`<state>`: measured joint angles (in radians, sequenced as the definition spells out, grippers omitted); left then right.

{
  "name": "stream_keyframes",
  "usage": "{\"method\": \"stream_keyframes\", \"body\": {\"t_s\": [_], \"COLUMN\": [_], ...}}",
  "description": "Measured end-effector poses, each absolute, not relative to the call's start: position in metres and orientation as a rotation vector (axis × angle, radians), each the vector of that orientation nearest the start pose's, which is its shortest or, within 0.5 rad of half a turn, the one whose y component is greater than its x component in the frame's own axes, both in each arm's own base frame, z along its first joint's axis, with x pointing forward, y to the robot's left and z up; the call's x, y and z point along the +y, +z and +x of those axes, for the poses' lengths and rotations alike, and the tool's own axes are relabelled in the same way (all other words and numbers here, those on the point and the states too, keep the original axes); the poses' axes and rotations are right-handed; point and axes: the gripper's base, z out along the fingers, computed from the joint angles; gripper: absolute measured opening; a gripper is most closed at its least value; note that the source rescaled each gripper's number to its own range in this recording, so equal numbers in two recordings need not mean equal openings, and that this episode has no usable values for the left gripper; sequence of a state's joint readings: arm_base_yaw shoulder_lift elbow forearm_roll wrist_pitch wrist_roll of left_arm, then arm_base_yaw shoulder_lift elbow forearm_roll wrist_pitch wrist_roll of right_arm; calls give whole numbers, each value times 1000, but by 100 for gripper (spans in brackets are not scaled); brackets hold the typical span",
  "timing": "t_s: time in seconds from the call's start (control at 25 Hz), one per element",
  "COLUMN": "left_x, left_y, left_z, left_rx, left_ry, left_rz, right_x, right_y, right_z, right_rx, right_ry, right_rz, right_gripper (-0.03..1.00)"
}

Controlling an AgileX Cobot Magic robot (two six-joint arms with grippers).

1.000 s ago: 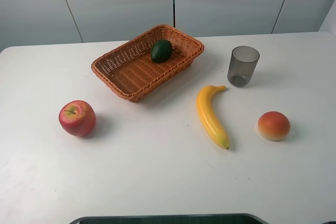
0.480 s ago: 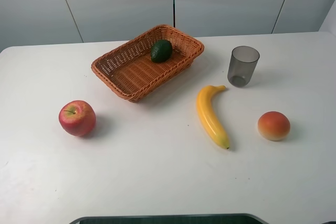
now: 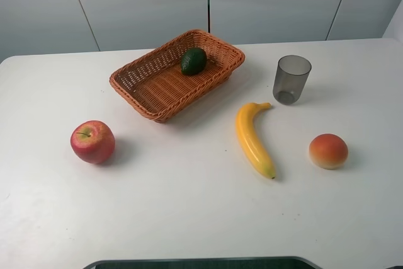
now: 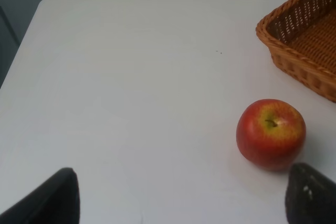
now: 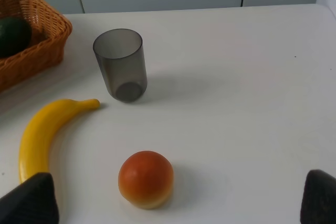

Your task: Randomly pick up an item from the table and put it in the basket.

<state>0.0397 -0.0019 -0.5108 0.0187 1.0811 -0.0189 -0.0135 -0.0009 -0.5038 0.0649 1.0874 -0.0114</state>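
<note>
Four loose things sit around the basket (image 3: 177, 75) on your white table (image 3: 189, 206). Avocado (image 3: 194, 60) lies inside the basket, dark skin up, toward its far right corner, resting on the woven floor close to the far wall. You also catch its dark edge over the rim in the right wrist view.

Red apple (image 3: 92, 142) stands on the table near and left of the basket, well apart from it, stem up. Yellow banana (image 3: 252, 138) lies right of the basket, its length running near to far, its far tip pointing toward the grey cup (image 3: 291, 79). Cup stands upright, right of the basket and apart from it. Orange-red fruit (image 3: 328, 150) sits right of the banana, nearer than the cup, touching neither.

Your left gripper (image 4: 181, 195) shows only two dark fingertips at the frame edge, spread wide, nothing between them; the apple sits just beyond the one on its side. Your right gripper (image 5: 181, 200) reads the same: fingertips far apart, released, hanging above bare table with the orange-red fruit just ahead of them.
</note>
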Motion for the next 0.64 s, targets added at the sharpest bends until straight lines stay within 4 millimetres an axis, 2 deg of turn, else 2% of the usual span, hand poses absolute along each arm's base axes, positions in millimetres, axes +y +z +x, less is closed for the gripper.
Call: {"method": "stream_keyframes", "body": {"t_s": [0.64], "left_x": [1], "left_y": [279], "left_z": [-7], "left_rx": [2051], "left_ry": [35], "left_rz": [-61], "right_x": [5], "right_y": [276], "right_z": [-7], "right_rx": [2065], "right_ry": [63], "right_rz": [-2], "right_gripper": [100]}}
